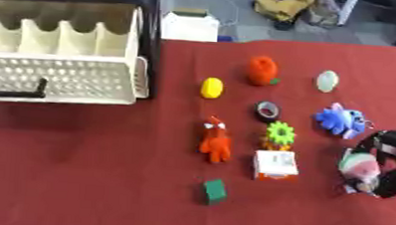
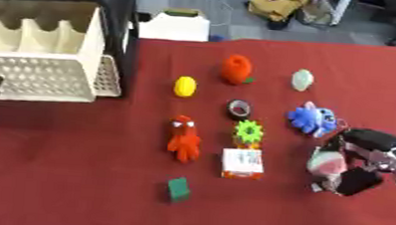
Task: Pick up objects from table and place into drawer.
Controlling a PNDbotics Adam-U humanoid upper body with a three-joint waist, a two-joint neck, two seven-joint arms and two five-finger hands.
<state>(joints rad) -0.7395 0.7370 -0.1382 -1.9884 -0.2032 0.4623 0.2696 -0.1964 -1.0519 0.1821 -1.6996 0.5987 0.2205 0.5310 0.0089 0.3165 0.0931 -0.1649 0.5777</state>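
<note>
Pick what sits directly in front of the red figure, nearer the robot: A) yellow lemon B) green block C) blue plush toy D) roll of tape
B: the green block lies on the red cloth just below the red figure, toward the near edge, with nothing between them.

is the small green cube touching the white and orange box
No, the small green cube lies apart from the white and orange box, with bare red cloth between them.

Right hand (image 1: pixel 388 167) curled around pink-and-green toy (image 1: pixel 358 165).
</note>
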